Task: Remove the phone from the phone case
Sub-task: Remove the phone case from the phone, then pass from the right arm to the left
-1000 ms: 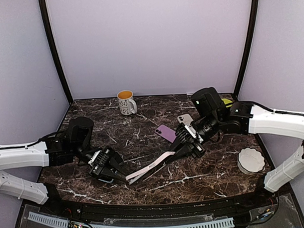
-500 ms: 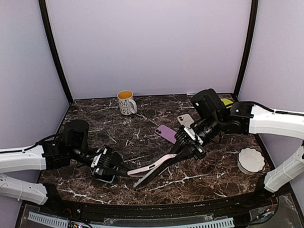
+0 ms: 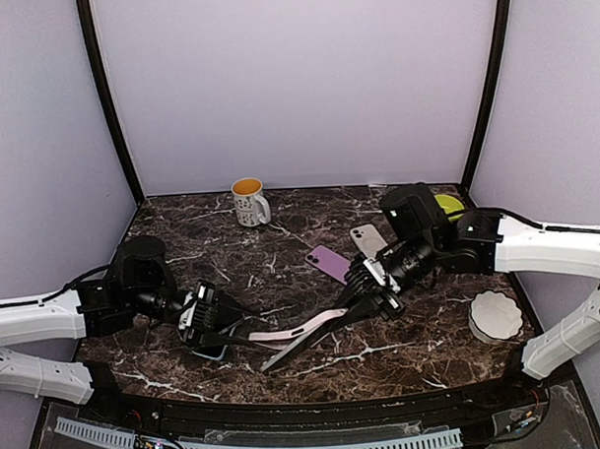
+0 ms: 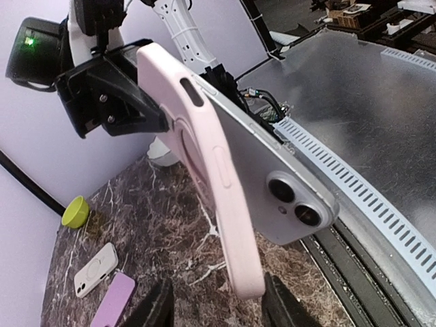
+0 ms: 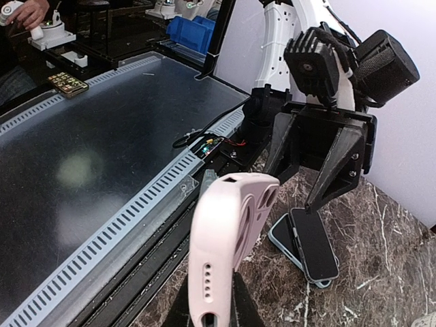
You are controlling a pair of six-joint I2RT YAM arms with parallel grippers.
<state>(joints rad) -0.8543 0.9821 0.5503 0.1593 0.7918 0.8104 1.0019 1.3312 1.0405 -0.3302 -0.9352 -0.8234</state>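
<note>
Top view, L gripper (image 3: 228,330) raised, pointing right, jaws apart, R gripper (image 3: 367,306) clamped on pink case (image 3: 302,332), phone (image 4: 262,170) half peeled out.

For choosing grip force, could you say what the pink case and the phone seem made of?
The pink case: likely soft matte silicone, since it bends away without creasing. The phone: rigid, smooth satin back, perhaps glass or metal; flat with sheen.

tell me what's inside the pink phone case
The phone, only partly: its camera end sits clear of the pink case. The far end, at the right gripper, is covered by the case, so how much is seated cannot be told.
</note>
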